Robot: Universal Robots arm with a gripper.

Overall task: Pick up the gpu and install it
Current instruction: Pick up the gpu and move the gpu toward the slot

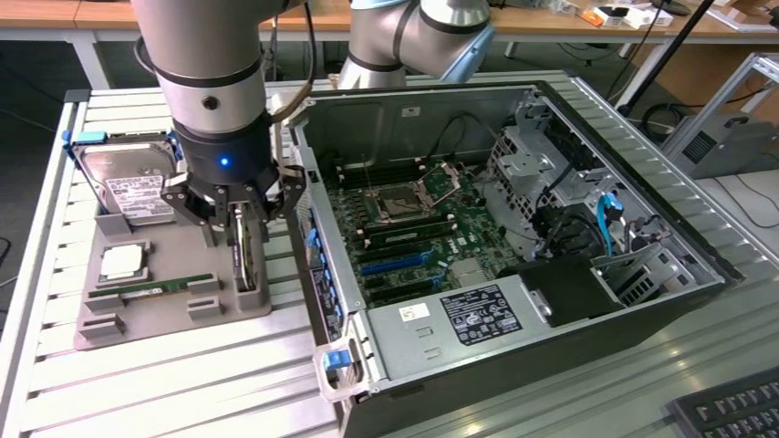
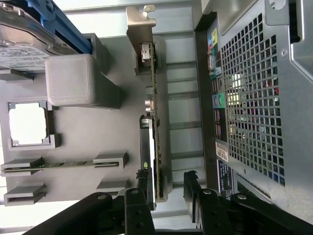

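Straddling the thin, edge-on gpu (green board, silver bracket) in its matte grey holder: the gripper, jaws spread.

On holder at the exterior view's left of case: gpu on edge nearest case, stick beside it, drive at far end.

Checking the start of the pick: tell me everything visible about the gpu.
The gpu is a thin green circuit card with a black cooler block on one face and a silver bracket at one end. It stands upright on its long edge, slotted in the grey holder tray beside the open computer case. The open pincer straddles the end away from the bracket; contact cannot be told.
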